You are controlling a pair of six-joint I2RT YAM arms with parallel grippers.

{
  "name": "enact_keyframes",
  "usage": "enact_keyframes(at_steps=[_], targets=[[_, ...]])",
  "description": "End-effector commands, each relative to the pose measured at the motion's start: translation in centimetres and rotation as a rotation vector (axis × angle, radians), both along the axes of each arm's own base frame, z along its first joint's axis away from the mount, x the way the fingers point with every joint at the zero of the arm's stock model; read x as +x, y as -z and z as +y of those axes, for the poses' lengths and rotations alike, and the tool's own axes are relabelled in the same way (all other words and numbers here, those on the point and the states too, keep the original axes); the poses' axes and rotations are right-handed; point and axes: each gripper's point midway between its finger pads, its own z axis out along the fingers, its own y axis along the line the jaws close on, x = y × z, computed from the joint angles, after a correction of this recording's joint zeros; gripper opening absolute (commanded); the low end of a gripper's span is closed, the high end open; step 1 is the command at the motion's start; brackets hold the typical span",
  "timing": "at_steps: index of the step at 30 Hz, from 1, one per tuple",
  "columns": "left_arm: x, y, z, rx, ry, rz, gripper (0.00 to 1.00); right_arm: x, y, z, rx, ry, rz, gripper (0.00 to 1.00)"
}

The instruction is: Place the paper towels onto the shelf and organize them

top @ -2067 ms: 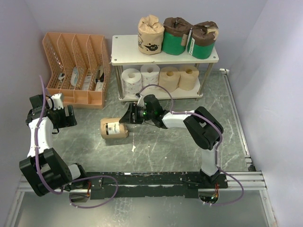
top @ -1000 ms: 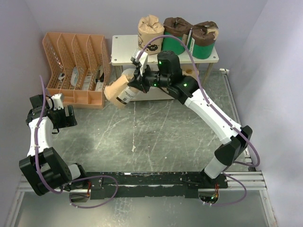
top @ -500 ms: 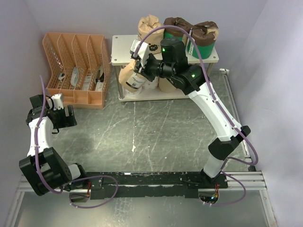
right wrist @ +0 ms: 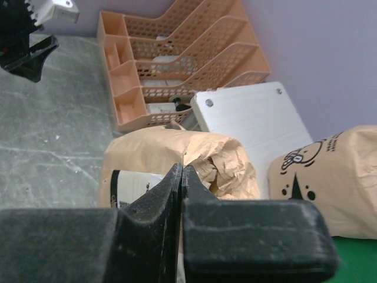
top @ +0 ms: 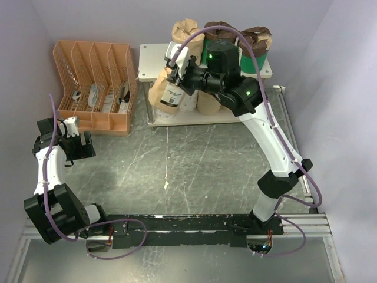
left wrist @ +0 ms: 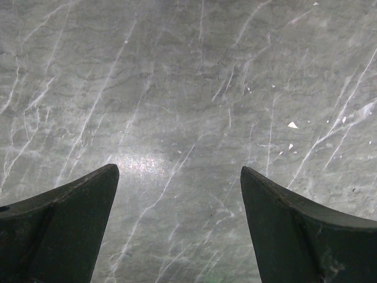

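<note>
My right gripper [top: 177, 75] is shut on the crumpled paper end of a tan-paper-wrapped paper towel roll [top: 166, 94]. The roll hangs in the air, tilted, at the front left edge of the shelf's top board [top: 152, 59]. In the right wrist view the shut gripper [right wrist: 181, 172] pinches the wrapper of this roll [right wrist: 159, 154] in front of the white board [right wrist: 247, 118]. A second tan-wrapped roll [top: 186, 32] and green-wrapped rolls [top: 257, 42] stand on the top board. Bare rolls [top: 206, 105] on the lower tier are partly hidden by my arm. My left gripper [top: 73, 144] [left wrist: 179, 171] stands open over bare table.
An orange slotted file organizer [top: 94, 82] [right wrist: 177, 59] stands left of the shelf, holding small items. Purple walls close in the back and both sides. A metal rail [top: 294, 147] runs along the table's right side.
My right arm has raised the tan-wrapped roll from the table in front of the shelf to the top board's front left edge. The left arm has not moved.
</note>
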Motion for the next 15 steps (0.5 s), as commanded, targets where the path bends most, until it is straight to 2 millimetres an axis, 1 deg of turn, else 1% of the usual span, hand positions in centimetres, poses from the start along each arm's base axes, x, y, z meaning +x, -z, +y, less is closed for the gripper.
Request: enact_keyframes(at_steps=[1, 7, 10, 13, 15], targets=[[0.6, -0.9, 0.6, 0.011, -0.012, -0.020, 0.96, 0.3, -4.2, 0.1, 0.077, 0.002, -0.121, 0.00], [0.6, -1.0, 0.7, 0.017, -0.017, -0.022, 0.96, 0.7, -7.2, 0.0, 0.145, 0.010, -0.249, 0.00], [0.6, -1.4, 0.8, 0.027, -0.020, -0.039, 0.96, 1.0, -9.2, -0.2, 0.186, 0.031, -0.329, 0.00], [0.6, -1.6, 0.9, 0.035, -0.025, -0.043, 0.96, 1.8, -10.3, -0.1, 0.190, 0.048, -0.373, 0.00], [0.7, -1.7, 0.9, 0.035, -0.024, -0.044, 0.96, 2.2, -10.5, 0.0, 0.181, 0.056, -0.402, 0.00]])
